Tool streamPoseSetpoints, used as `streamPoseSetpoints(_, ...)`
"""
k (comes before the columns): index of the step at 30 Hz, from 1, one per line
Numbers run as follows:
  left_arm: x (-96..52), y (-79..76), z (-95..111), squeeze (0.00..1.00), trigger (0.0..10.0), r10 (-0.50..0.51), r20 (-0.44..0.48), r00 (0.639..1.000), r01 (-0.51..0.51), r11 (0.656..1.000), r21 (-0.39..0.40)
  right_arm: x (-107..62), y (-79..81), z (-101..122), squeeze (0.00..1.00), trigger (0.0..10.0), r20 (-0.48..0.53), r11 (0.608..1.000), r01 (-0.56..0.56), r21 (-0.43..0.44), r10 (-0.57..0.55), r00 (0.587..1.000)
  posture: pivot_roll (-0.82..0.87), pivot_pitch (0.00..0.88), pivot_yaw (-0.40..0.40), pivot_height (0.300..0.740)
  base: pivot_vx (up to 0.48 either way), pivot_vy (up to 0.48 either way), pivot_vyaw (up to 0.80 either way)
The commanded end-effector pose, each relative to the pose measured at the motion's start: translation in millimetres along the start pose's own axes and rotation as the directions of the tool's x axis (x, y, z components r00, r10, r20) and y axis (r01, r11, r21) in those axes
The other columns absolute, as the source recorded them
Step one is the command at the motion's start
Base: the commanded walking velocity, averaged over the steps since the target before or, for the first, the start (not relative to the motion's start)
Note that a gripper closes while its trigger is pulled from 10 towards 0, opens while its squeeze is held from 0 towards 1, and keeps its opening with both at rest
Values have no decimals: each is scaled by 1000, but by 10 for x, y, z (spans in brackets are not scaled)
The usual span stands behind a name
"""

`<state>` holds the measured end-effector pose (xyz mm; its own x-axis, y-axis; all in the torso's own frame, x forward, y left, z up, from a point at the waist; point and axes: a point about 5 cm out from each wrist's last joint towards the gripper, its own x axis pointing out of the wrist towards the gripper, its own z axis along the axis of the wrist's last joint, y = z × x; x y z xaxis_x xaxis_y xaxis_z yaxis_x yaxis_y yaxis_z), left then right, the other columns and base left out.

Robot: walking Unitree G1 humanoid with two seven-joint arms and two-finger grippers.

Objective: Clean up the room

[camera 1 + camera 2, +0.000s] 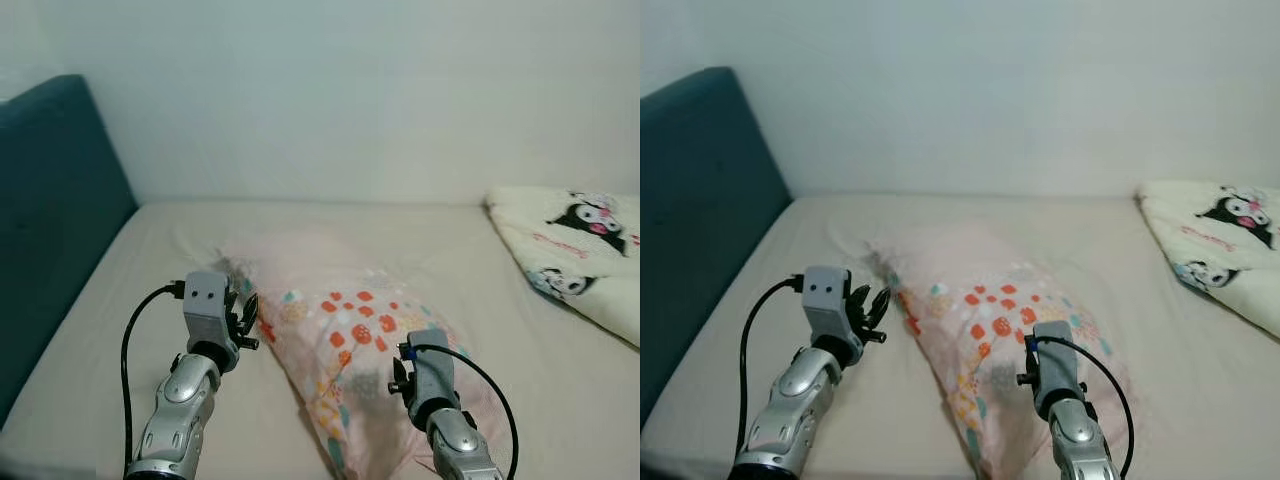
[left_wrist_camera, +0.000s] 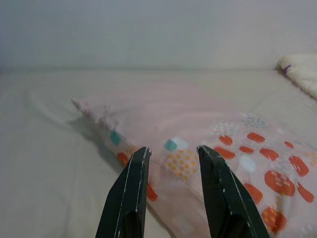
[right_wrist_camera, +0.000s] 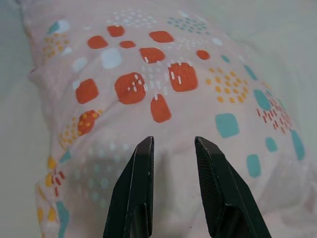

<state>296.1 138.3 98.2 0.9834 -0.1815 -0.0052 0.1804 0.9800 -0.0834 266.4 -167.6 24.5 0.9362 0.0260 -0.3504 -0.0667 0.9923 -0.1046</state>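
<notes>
Step in hand: pillow (image 1: 350, 350) pickup, mid-bed (image 1: 120, 330). Left end effector (image 2: 173, 163) and right end effector (image 3: 173, 153) released, empty. Next: close onto fabric.

One pink patterned pillow (image 1: 350, 340) at lower centre. One cream cartoon-print blanket (image 1: 575, 250) at right edge. One beige mattress (image 1: 150, 260) across the frame; one teal headboard (image 1: 50, 210) at left. Two grippers: left gripper (image 2: 171, 161) and right gripper (image 3: 173, 148), each with two black fingers held apart.
</notes>
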Motion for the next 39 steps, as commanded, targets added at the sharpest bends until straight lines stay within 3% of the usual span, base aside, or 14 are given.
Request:
streamPoseSetpoints(1, -15, -47, -30, 0, 10000, -21, -19, 1000, 21, 1000, -2, -13, -45, -43, 0, 10000, -13, 1000, 15, 4, -15, 1000, 28, 0, 40, 740, 0, 0, 0)
streamPoseSetpoints(20, 4, 0, -79, 0, 10000, 5, -64, 998, -2, 999, 53, 4, -45, -19, 0, 10000, -7, 999, 29, 29, -29, 1000, 30, 0, 50, 740, 0, 0, 0)
streamPoseSetpoints(39, -29, 39, -93, 0, 10000, 29, -73, 997, -24, 998, 59, 17, -63, -1, 0, 10000, -5, 998, 25, 51, -24, 1000, 38, 6, 39, 665, 0, 0, 0)
